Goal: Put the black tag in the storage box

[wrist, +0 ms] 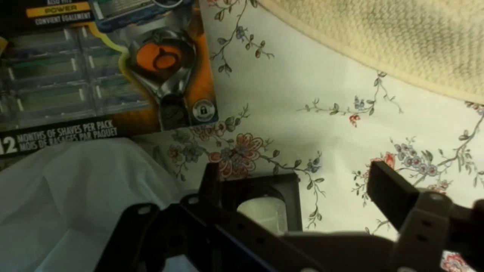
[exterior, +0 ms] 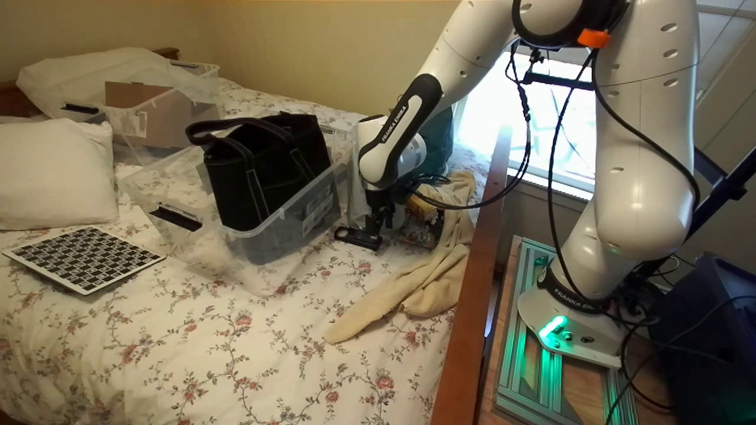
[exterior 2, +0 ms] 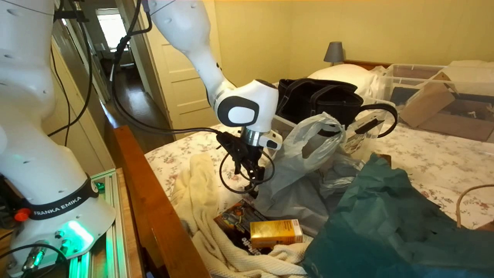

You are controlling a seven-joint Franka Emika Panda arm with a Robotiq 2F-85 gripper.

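Note:
The black tag [exterior: 360, 239] is a small flat black piece with a rounded hole. It lies on the floral bed cover just right of the storage box in an exterior view. The storage box [exterior: 277, 242] is a clear bluish bin holding a large black bag; its end also shows behind a plastic bag [exterior 2: 366, 141]. My gripper [exterior: 381, 227] is low at the tag's right end and points down. In the wrist view the jaws [wrist: 300, 185] are open. The tag [wrist: 293, 200] shows between them, close to the left finger and apart from the right one. Its lower part is hidden by the gripper.
A razor pack [wrist: 106, 117], a yellow box [exterior 2: 276, 233] and a cream blanket [exterior 2: 200, 181] lie beside the gripper. A grey plastic bag [exterior 2: 289, 197] and a teal bag [exterior 2: 386, 216] stand close. Another clear bin [exterior: 133, 127] is farther back. A wooden rail [exterior: 472, 307] edges the bed.

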